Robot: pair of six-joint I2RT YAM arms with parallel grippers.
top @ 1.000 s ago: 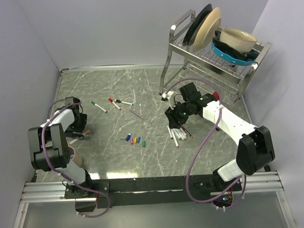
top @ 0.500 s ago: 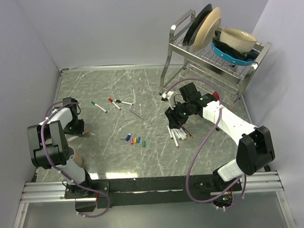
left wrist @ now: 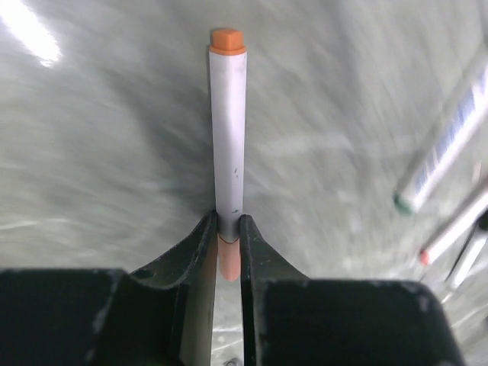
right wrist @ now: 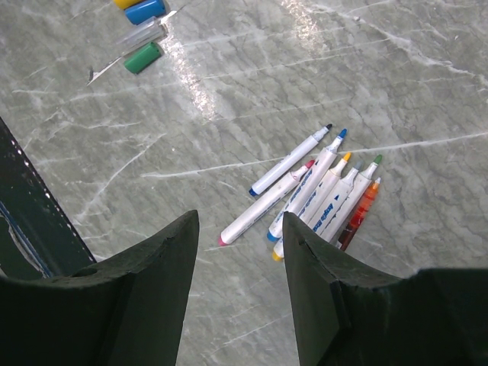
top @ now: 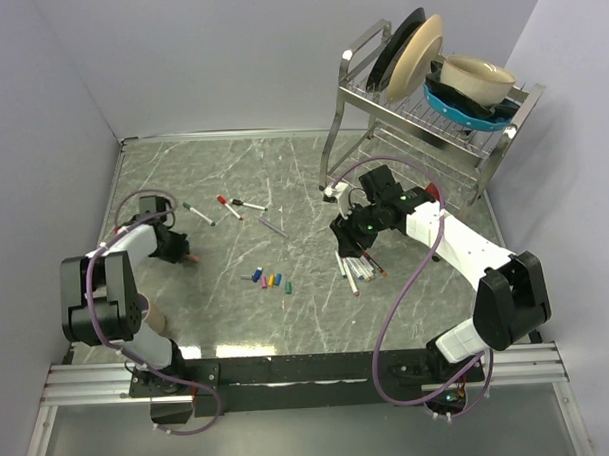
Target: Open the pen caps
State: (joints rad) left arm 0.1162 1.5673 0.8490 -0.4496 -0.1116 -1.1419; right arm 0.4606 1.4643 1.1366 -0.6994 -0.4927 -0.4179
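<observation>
My left gripper [left wrist: 228, 221] is shut on a white-barrelled pen [left wrist: 227, 130] with an orange end, pinching it where the barrel meets its orange cap [left wrist: 228, 261], which lies between the jaws. In the top view this gripper [top: 185, 254] is at the left of the table. Loose pen caps [top: 269, 280] lie in a short row mid-table; green [right wrist: 142, 58] and blue [right wrist: 145, 11] ones show in the right wrist view. Three capped pens [top: 228, 206] lie further back. My right gripper [top: 350, 241] hangs open and empty above a bunch of uncapped pens [right wrist: 320, 191].
A metal dish rack [top: 430, 94] with plates and bowls stands at the back right, close behind the right arm. A clear tube-like piece [top: 272, 226] lies near the capped pens. Grey walls close in the table on the left and at the back.
My left gripper has closed on the orange pen and swung right, away from the left wall. The right arm has not moved.
</observation>
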